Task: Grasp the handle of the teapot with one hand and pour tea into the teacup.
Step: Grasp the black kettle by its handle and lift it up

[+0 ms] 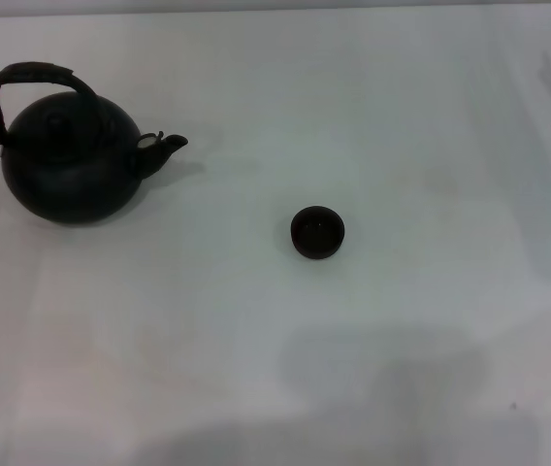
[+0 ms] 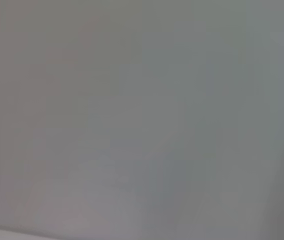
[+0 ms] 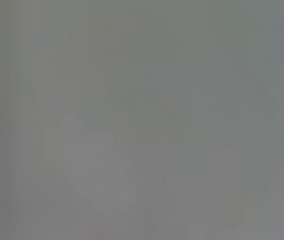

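The matte black teapot [image 1: 70,160] stands upright at the far left of the white table in the head view. Its short spout [image 1: 167,146] points right, toward the teacup. Its tall arched handle [image 1: 25,80], dark with a brownish wrap, stands up over the lid. The tiny dark teacup [image 1: 317,232] sits upright near the middle of the table, well apart from the teapot. Neither gripper shows in any view. Both wrist views show only a plain grey surface.
The white table [image 1: 421,116] spreads across the whole head view. Soft shadows lie along its front edge and at its right side.
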